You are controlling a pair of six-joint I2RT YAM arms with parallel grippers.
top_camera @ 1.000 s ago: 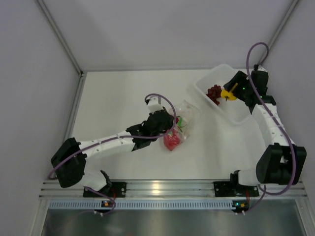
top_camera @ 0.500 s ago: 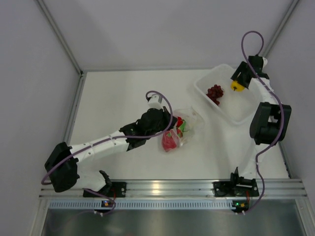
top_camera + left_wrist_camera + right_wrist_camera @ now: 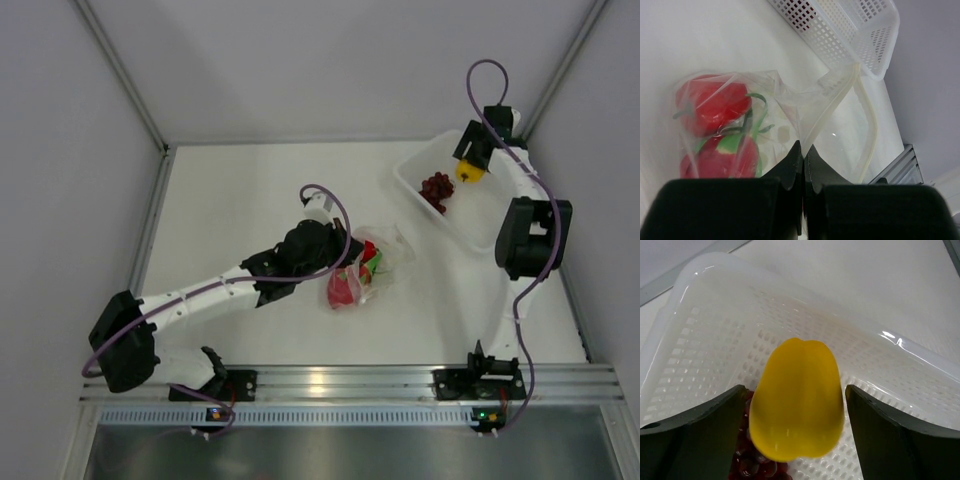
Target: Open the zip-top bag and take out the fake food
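Note:
The zip-top bag lies mid-table with its mouth open. A red pepper and a pink-red fruit with green leaves are inside it. My left gripper is shut on the bag's edge beside the zip strip; the red pepper and the fruit show through the plastic. My right gripper hangs over the white tray. Its jaws stand apart around the yellow pepper, with a gap on each side. The dark grape bunch lies in the tray.
The perforated tray sits at the back right against the wall, and its corner shows in the left wrist view. Metal frame rails run along the table's left side and near edge.
My right arm has swung back and left over the tray's far side with the yellow pepper. The jaws now stand apart from the pepper. My left gripper has shifted slightly with the bag.

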